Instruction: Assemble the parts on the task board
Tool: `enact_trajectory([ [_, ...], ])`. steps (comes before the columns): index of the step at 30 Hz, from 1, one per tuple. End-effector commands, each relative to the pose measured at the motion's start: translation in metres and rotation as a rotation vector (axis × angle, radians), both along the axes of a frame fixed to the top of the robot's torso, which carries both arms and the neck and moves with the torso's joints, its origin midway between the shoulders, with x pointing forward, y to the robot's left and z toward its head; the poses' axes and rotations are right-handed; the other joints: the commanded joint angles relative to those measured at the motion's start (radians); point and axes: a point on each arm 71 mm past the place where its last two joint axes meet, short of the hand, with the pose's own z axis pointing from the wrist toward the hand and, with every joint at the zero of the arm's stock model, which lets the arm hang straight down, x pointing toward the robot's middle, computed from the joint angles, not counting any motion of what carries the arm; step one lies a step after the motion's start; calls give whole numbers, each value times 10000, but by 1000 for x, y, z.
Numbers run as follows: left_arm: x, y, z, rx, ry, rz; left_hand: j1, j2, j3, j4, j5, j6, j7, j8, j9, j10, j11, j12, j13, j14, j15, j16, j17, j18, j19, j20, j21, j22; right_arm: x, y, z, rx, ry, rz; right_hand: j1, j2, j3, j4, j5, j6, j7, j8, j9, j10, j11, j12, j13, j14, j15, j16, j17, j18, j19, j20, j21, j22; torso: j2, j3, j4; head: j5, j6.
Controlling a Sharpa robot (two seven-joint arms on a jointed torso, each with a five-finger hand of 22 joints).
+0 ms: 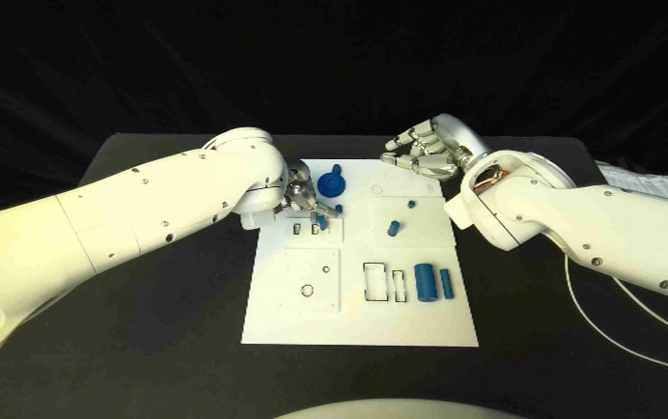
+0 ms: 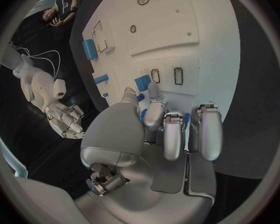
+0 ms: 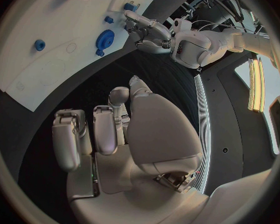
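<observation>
left arm reaches in low, left hand [image 1: 309,203] fingers curled down, reaching for something small and blue at the fingertips [image 2: 154,100] | right hand [image 1: 429,148] hangs further back; fingers loosely curled, holding nothing

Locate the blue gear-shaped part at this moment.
In the head view the blue gear-shaped part lies near the far edge of the task board, on its left half, just right of the left hand.

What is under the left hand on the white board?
Under the left hand a blue part lies at its fingertips, beside two small slots in the task board. The arm covers whatever lies further beneath.
</observation>
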Motion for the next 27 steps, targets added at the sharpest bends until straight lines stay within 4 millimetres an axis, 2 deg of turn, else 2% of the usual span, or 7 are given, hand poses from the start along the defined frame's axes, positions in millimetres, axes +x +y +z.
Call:
enact_trajectory([
  [1,-2,-2,-1,136,143,-207,102,-1,-22,-9,-17,-83,17,66,40,54,1,53,22,1036,-55,30,2633,-76,129,-41,32,921,0,2,-1,-47,47,118,-81,24,-53,-33,69,-64,-9,-44,15,-69,22,-54,-9,511,51,-31,-8,48,299,-21,-37,1676,0,-1,-6,13,-5],
  [15,-3,-3,-2,269,322,-395,519,-3,20,-80,-17,-151,15,121,274,50,-2,39,39,1036,-57,30,2633,-76,126,-40,32,942,0,3,-2,-57,119,168,-63,32,-52,-41,93,-69,-7,-48,19,-91,24,-83,-20,508,52,-40,-20,50,293,-19,-43,1669,2,-2,4,-10,-37],
  [21,-3,-3,-2,289,346,-413,884,71,197,-165,-13,-195,11,136,418,49,-6,31,56,1036,-61,30,2633,-76,126,-42,32,958,0,3,-3,-48,138,184,-63,32,-52,-41,93,-69,-7,-48,19,-91,24,-83,-20,508,52,-40,-20,50,293,-19,-43,1669,1,-4,-1,-10,-46],
  [24,-3,-4,-2,264,318,-396,1209,188,406,-289,5,-224,-11,133,491,50,-25,29,71,1036,-72,30,2633,-74,123,-48,28,963,0,3,-3,-43,142,188,-63,32,-52,-41,93,-69,-7,-48,19,-91,24,-83,-20,508,52,-40,-20,50,293,-19,-43,1669,1,-6,-1,-10,-46],
  [27,-3,-5,-2,224,231,-355,1917,458,889,-643,298,-315,-72,81,558,40,-80,10,78,1036,-116,30,2633,-73,124,-78,27,975,0,3,-3,-43,147,193,-63,32,-52,-41,93,-69,-7,-48,19,-91,24,-83,-20,508,52,-40,-20,50,293,-19,-43,1669,4,-8,-3,-8,-46],
])
